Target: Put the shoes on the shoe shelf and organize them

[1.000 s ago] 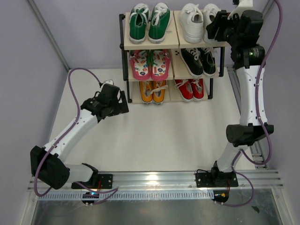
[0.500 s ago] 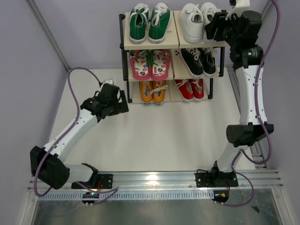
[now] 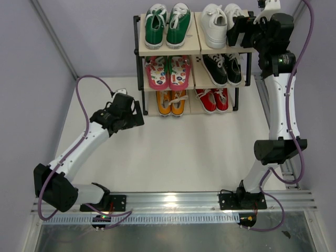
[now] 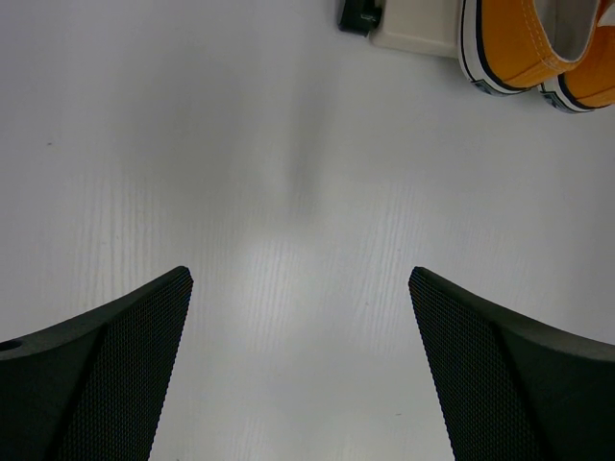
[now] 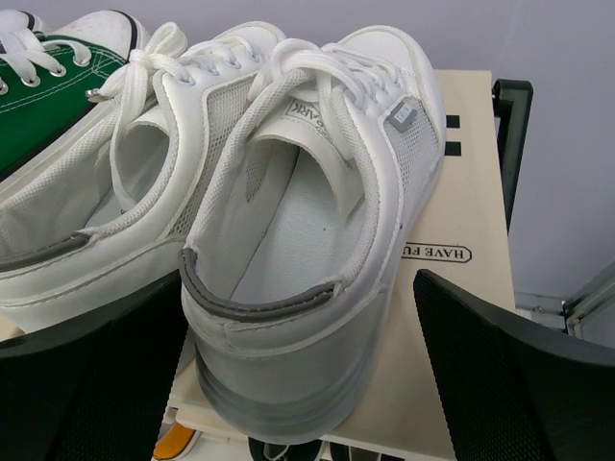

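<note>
The shoe shelf [image 3: 168, 50] stands at the back of the table. The white sneakers [image 3: 216, 23] sit on its top right board, the pink flip-flops [image 3: 168, 72] in the middle left, and the orange sneakers [image 3: 172, 102] at the bottom left. My right gripper [image 3: 239, 30] is open at the right white sneaker. In the right wrist view the heel of that sneaker [image 5: 307, 192] lies between the spread fingers of the gripper [image 5: 298, 384], on the beige board [image 5: 461, 288]. My left gripper [image 3: 135, 118] hangs open and empty over the table left of the shelf. It faces bare tabletop [image 4: 300, 365], with the orange sneakers [image 4: 524, 43] ahead.
Green sneakers [image 3: 167, 23] fill the top left, black sneakers [image 3: 223, 68] the middle right, and red sneakers [image 3: 212, 98] the bottom right. The green pair also shows in the right wrist view [image 5: 38, 67]. Walls close the table on the left, back and right.
My right wrist has shifted slightly at the white sneaker on the top board. The left arm has not moved.
</note>
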Available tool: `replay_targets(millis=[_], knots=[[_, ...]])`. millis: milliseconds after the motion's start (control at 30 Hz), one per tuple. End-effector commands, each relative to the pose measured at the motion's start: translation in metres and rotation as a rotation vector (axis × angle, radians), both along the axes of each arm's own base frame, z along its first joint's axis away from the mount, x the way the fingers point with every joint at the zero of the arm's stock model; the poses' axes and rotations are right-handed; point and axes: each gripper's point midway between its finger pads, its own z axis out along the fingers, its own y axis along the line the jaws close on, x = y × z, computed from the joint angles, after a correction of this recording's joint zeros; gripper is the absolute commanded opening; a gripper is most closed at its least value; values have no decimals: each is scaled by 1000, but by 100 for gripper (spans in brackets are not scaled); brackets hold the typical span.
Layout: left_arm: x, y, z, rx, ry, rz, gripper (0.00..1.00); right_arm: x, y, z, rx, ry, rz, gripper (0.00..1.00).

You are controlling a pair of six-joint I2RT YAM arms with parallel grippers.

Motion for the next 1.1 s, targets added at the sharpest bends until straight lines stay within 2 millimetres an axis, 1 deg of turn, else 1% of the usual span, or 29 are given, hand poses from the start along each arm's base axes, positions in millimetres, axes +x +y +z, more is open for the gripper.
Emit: replay_targets(millis=[0, 67, 167, 200, 233, 267, 300, 333, 367, 400, 433, 467, 500, 533, 567, 600, 633, 667, 700, 733, 767, 800, 833, 867, 900, 933, 967, 1000, 1067], knots=[[11, -3, 25, -27, -66, 8, 98, -19, -1, 16, 19, -3, -10, 100], [11, -2, 29, -22, -70, 8, 98, -35, -5, 37, 27, -38, -30, 100], [13, 0, 44, -17, -102, 7, 98, -57, -13, 48, 29, -46, -76, 99], [13, 1, 49, -14, -113, 5, 98, -77, -17, 63, 34, -81, -94, 99], [14, 1, 57, -18, -134, 4, 98, -82, -19, 58, 37, -67, -104, 100], [13, 3, 64, -20, -152, 5, 98, -91, -20, 60, 44, -70, -108, 99], [13, 3, 69, -19, -164, 3, 98, -114, -21, 75, 55, -113, -112, 100], [14, 4, 78, -18, -187, -3, 99, -117, -24, 62, 59, -81, -133, 100], [13, 6, 85, -16, -202, -3, 99, -125, -25, 60, 71, -75, -143, 99], [13, 7, 92, -14, -216, -4, 99, -149, -28, 72, 86, -115, -150, 99], [12, 9, 98, -5, -230, -13, 99, -150, -30, 51, 92, -70, -168, 100], [10, 12, 110, -7, -256, -13, 99, -156, -28, 44, 102, -63, -161, 99], [9, 13, 118, -4, -273, -16, 99, -163, -25, 45, 101, -92, -138, 100], [7, 15, 125, -4, -293, -22, 99, -178, -21, 26, 95, -76, -116, 99], [4, 17, 140, -6, -340, -33, 99, -186, -18, 18, 95, -75, -93, 100], [2, 19, 147, -8, -363, -40, 99, -193, -17, 15, 119, -86, -92, 99], [0, 19, 153, -9, -383, -50, 99, -207, -16, -2, 128, -73, -85, 100], [-3, 21, 159, -7, -405, -65, 99, -215, -12, -11, 136, -67, -63, 100], [-8, 21, 170, -26, -442, -75, 99, -215, -9, -38, 153, -22, -55, 100], [-12, 18, 173, -41, -456, -100, 99, -233, -7, -36, 166, -58, -40, 100], [-15, 18, 167, -34, -451, -125, 99, -238, -7, -46, 178, -49, -38, 100], [-21, 17, 175, -56, -492, -141, 99, -238, -5, -74, 193, -2, -38, 100], [-23, 17, 173, -61, -498, -149, 99, -243, -4, -83, 198, 4, -31, 100], [-26, 18, 169, -64, -502, -154, 99, -256, -2, -86, 206, -16, -20, 99], [-29, 18, 153, -60, -477, -158, 99, -256, 3, -114, 214, 38, 4, 100], [-35, 20, 155, -75, -501, -159, 99, -267, 7, -117, 239, 27, 23, 100], [-38, 22, 150, -73, -498, -153, 99, -270, 11, -126, 252, 41, 43, 100], [-40, 24, 135, -70, -473, -143, 99, -273, 18, -149, 271, 86, 76, 100], [-46, 33, 126, -66, -474, -101, 99, -279, 25, -164, 329, 108, 103, 100]])
